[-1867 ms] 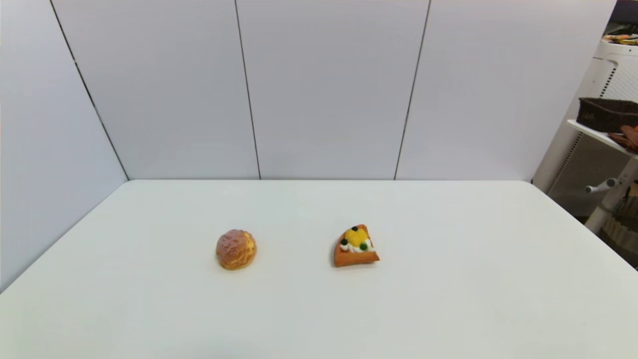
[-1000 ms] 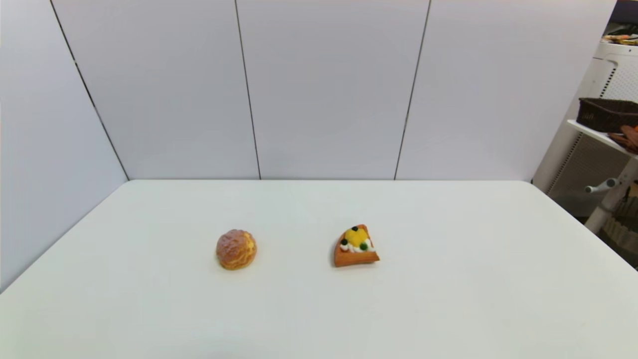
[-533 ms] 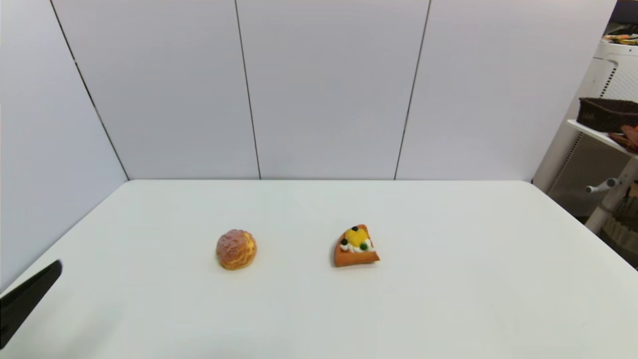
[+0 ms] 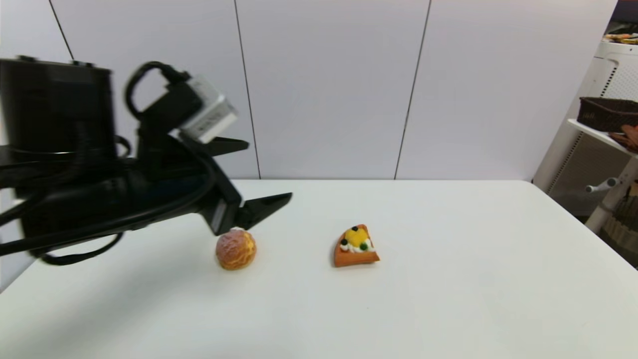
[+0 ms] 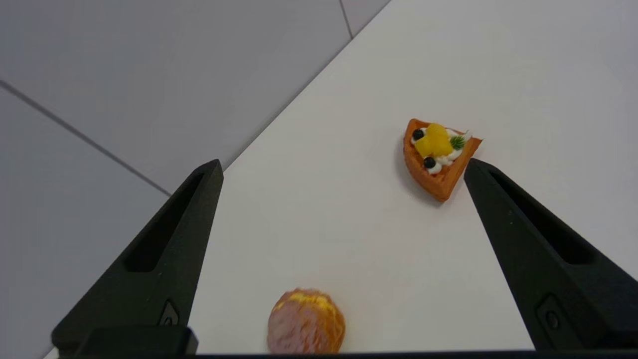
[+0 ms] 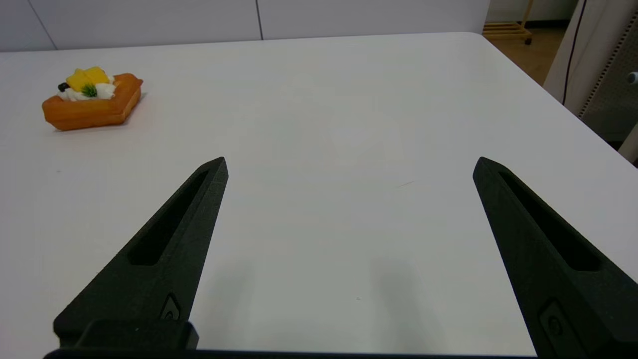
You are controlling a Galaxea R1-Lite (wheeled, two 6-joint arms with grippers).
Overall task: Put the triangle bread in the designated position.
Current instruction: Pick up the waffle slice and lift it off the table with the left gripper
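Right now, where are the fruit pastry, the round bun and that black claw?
fruit pastry (image 4: 356, 247), head view, on its yellow fruit topping.
round bun (image 4: 236, 249), head view, on its crackled top.
left gripper (image 4: 269, 174), head view, between its open fingertips.

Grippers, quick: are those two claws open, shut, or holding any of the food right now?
Left gripper: open, empty, raised above the round bun.
Right gripper: open, empty, parked low over the table, away from the triangle bread.

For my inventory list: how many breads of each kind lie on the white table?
Triangle bread with fruit and cream: 1
Round crackled bun: 1
Total: 2
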